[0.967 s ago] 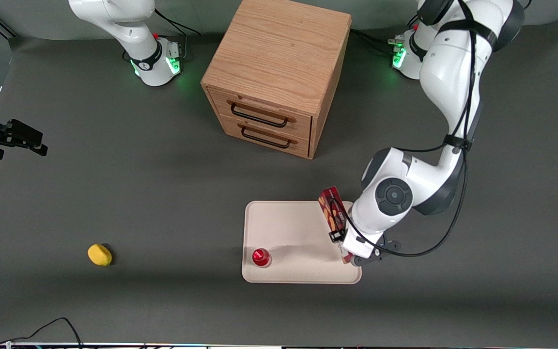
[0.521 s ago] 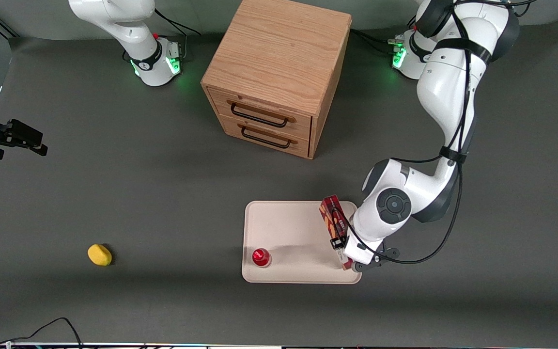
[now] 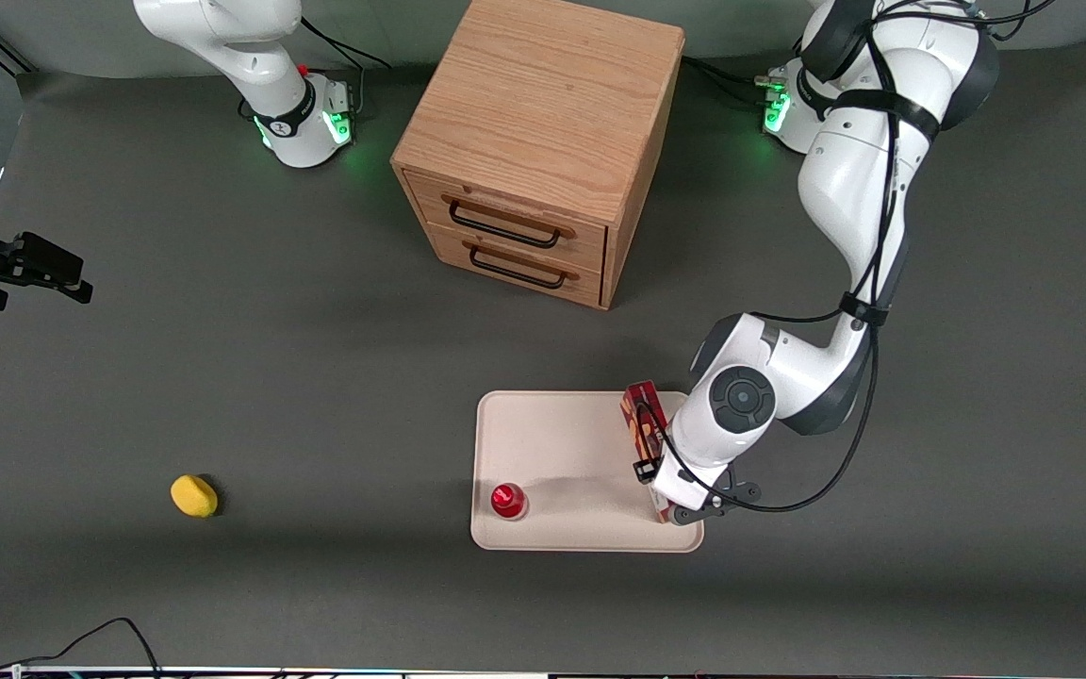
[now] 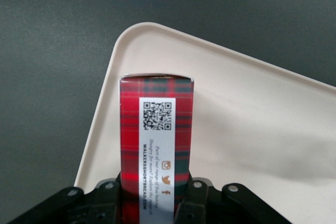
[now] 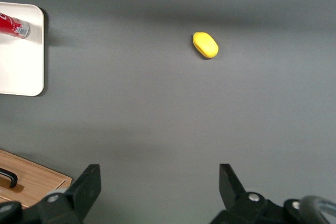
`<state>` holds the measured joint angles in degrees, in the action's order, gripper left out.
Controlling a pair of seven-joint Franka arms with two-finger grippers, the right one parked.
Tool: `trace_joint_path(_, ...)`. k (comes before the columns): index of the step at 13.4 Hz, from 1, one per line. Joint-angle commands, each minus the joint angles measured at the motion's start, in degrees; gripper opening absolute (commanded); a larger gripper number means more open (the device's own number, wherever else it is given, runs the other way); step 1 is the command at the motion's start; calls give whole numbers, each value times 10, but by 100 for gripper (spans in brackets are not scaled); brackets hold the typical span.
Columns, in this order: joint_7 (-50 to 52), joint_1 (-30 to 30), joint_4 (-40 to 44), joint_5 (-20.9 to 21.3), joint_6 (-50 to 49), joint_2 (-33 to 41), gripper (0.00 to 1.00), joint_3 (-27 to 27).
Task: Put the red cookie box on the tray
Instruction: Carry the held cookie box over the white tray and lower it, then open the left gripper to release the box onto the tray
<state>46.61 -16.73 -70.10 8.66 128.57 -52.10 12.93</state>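
I see the wooden drawer cabinet point(image 3: 534, 151) at the counter point(image 3: 222, 377) edge farthest from the front camera, and the tray point(image 3: 562, 453) nearer the camera. My claw point(image 3: 664, 490) is clenched on the red cookie box point(image 3: 643, 420), holding it over the tray's working-arm end. A small red-capped object point(image 3: 508, 500) stands on the tray; a yellow lump point(image 3: 193, 496) lies toward the parked arm's end.

Your dark grey desk point(image 3: 317, 377) carries the wooden drawer cabinet point(image 3: 538, 141), the cream tray point(image 3: 562, 453) nearer the front camera, and a yellow object point(image 3: 193, 496) toward the parked arm's end.

The gripper point(image 3: 666, 490) hangs over the tray's edge.
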Motion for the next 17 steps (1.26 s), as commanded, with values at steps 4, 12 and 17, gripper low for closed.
trace_joint_path(4, -3, -2, -7, 11, 9, 2, 100, -1)
trace_joint_path(12, -9, 6, -6, 0, -197, 120, 100, 2)
trace_joint_path(17, -136, 44, -14, -35, -407, 262, 100, -1)
